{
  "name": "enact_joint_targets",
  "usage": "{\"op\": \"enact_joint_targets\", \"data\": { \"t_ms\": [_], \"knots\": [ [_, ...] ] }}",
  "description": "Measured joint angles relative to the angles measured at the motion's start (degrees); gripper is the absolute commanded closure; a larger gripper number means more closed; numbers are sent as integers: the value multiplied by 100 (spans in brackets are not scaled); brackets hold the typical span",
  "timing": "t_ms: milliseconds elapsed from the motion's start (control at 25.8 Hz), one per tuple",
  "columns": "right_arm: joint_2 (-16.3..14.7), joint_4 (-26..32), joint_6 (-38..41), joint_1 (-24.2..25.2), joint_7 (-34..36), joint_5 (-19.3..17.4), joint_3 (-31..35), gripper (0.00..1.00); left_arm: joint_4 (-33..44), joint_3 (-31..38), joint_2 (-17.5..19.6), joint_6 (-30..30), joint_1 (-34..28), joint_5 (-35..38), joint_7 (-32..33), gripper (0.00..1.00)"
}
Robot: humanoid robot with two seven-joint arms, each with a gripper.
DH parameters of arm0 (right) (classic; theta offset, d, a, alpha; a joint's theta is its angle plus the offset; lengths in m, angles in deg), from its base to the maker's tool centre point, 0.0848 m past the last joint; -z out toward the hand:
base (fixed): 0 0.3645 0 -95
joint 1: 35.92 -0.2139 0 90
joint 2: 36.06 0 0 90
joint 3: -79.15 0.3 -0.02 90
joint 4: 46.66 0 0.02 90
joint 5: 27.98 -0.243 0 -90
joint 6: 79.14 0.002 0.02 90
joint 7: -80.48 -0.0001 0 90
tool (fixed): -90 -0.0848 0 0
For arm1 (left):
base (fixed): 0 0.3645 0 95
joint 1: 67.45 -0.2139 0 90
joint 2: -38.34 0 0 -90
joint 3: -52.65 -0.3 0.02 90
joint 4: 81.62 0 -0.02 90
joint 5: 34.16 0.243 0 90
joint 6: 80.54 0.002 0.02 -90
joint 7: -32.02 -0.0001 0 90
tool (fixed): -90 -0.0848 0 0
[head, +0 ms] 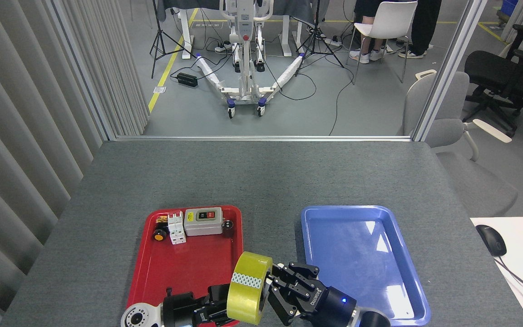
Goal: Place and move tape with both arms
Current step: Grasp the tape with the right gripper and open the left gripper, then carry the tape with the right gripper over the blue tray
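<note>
The tape (248, 295), a yellow roll with a white patterned strip on its rim, stands on edge in the air above the red tray's near right corner. My left gripper (222, 303) comes in from the bottom left and is shut on the roll's left side, mostly hidden behind it. From the bottom right, my right gripper (274, 289), black with a blue light, has its fingers (298, 271) drawn in against the roll's right side. Their tips are hidden by the roll.
The red tray (184, 272) holds a grey switch box (203, 221), a white breaker (176, 228) and small parts at its far end. An empty blue tray (361, 259) lies to the right on the grey table (261, 177). A mouse (491, 240) sits at far right.
</note>
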Motion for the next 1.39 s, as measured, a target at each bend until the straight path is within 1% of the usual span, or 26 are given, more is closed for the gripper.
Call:
{"op": "enact_joint_targets", "data": {
  "t_ms": [39,77,271,620,775,891,1046,1123,1201,1240,1317,1395],
  "knots": [
    [0,-3,0,0,0,0,-3,73,-19,10,3,-76,0,0,-11,0],
    [0,-10,-14,1,-8,0,-4,73,-33,23,7,-141,2,0,-105,0],
    [1,-12,-5,-6,-43,0,-20,73,-74,69,-7,-446,-1,-1,-48,0],
    [30,-16,-25,-2,4,0,-19,73,-209,194,-35,-664,5,21,-8,0],
    [44,-7,-25,30,-1,-15,9,73,-297,335,-41,-764,14,90,-87,0],
    [45,-2,-18,63,-3,-27,49,73,-350,435,-44,-803,13,168,-329,0],
    [45,4,-13,105,-3,-39,76,73,-371,587,-51,-813,14,388,-1158,0],
    [48,9,-13,115,-4,-42,80,73,-347,656,-53,-801,14,732,-1665,0],
    [55,27,-12,122,-5,-44,82,73,-243,707,-58,-774,14,1426,-2339,0],
    [58,35,-10,129,-7,-46,82,73,-168,717,-66,-740,14,1934,-2730,0],
    [60,56,-10,153,-13,-53,83,73,48,714,-87,-559,9,3261,-3541,0],
    [65,107,-10,199,-17,-66,89,74,257,637,-99,-170,3,4682,-4236,0]
  ]
}}
